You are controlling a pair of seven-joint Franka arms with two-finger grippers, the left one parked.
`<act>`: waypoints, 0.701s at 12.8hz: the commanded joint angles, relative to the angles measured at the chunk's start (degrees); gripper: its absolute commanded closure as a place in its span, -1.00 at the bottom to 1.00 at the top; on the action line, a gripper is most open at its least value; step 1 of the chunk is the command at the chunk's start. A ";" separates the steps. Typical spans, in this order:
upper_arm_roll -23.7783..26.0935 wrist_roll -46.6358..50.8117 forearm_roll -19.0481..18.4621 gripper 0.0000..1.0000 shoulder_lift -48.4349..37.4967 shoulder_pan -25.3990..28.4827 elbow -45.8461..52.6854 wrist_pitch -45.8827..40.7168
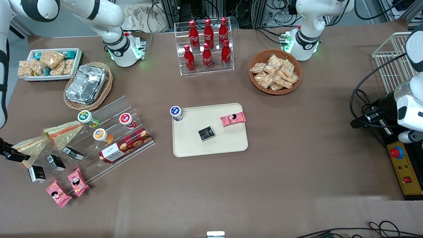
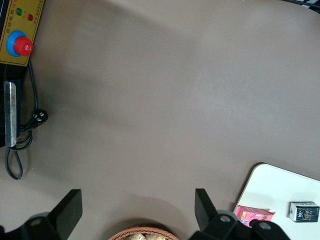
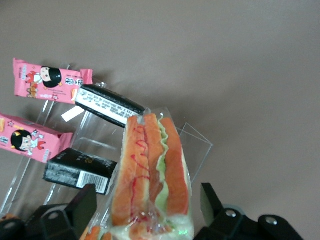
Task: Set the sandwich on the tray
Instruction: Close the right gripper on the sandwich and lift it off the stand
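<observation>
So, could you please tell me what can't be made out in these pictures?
Front view: the open gripper, at the nearer sandwich, is cut off by the frame edge.
Right wrist view: that sandwich's end runs off the frame.
Left wrist view: only a corner of the tray shows.

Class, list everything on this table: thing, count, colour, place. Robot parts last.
sandwiches: two, pale with orange-green filling, on the clear stand toward the working arm's end
tray: one, cream, mid-table
pink packets: three; one on tray, two at stand
black boxes: four; one on tray, three on stand
cups: four, coloured lids; one at tray's corner, three on stand
cookie box: one, red, on stand
cola bottles: six, red, clear rack
snack basket: one, wicker
foil tray: one, silver, in wicker basket
snack bin: one, white
grippers: two, black; one open around a sandwich, one empty at the right
</observation>
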 commanded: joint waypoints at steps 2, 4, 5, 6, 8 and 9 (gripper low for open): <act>0.52 -5.75 2.29 1.00 -0.06 -1.45 -0.58 0.20; 0.43 -9.26 5.27 1.00 0.03 -2.51 -0.49 0.11; 0.43 -9.80 5.89 1.00 0.12 -2.69 -0.40 0.11; 0.43 -9.89 5.99 1.00 0.03 -2.69 -0.23 0.03; 0.43 -9.89 5.90 1.00 -0.49 -2.69 0.21 -0.58; 0.43 -9.89 5.64 1.00 -0.67 -2.69 0.48 -2.42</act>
